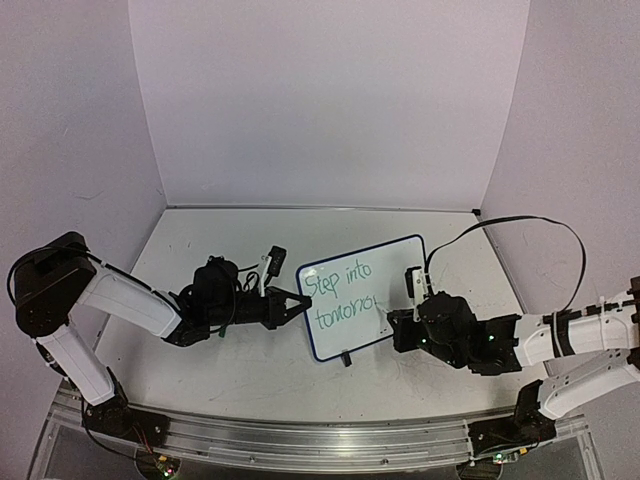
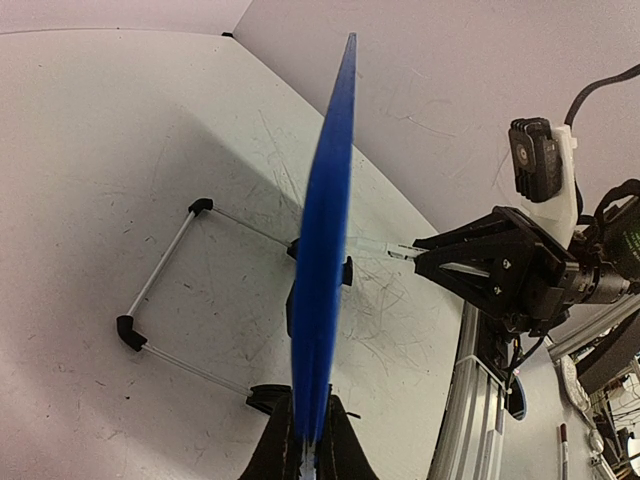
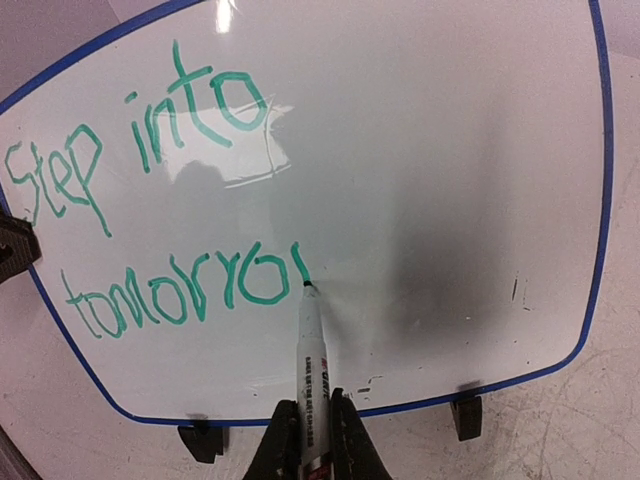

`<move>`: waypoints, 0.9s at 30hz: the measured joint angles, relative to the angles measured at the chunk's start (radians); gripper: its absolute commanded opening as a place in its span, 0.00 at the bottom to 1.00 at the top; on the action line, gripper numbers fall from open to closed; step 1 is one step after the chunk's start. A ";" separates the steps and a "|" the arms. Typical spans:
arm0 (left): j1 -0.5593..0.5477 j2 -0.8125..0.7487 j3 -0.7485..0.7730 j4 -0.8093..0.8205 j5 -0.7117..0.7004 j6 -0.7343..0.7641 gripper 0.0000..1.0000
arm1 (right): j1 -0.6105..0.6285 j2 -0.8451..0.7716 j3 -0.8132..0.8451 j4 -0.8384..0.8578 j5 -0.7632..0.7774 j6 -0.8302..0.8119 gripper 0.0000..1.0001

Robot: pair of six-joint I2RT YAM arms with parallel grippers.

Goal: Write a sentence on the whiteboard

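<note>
left pincer (image 1: 296, 305) clamped on whiteboard (image 1: 395, 275) edge, board upright on tabletop (image 1: 240, 370), right pincer (image 3: 310, 445) closed tight on marker (image 3: 311, 350) with tip at sentence (image 3: 165, 300) end; excess tip pressure could tilt board in that one-sided grip, smearing letters.

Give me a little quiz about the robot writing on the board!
1. True or false: the left gripper pinches the whiteboard by its blue edge.
2. What colour is the sentence? A red, B green, C black.
3. Fill the gap: the right gripper holds a ____ pointed at the board.

Key: 1 true. 2 B. 3 marker.
</note>
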 measured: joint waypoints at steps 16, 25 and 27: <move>0.000 0.000 0.000 0.000 -0.002 0.000 0.00 | 0.002 0.007 0.012 0.002 0.042 -0.015 0.00; 0.000 0.000 0.000 0.000 -0.002 0.000 0.00 | 0.000 0.012 0.025 0.002 0.074 -0.036 0.00; 0.000 0.000 0.000 0.000 -0.003 0.000 0.00 | -0.001 0.015 0.028 0.003 0.076 -0.043 0.00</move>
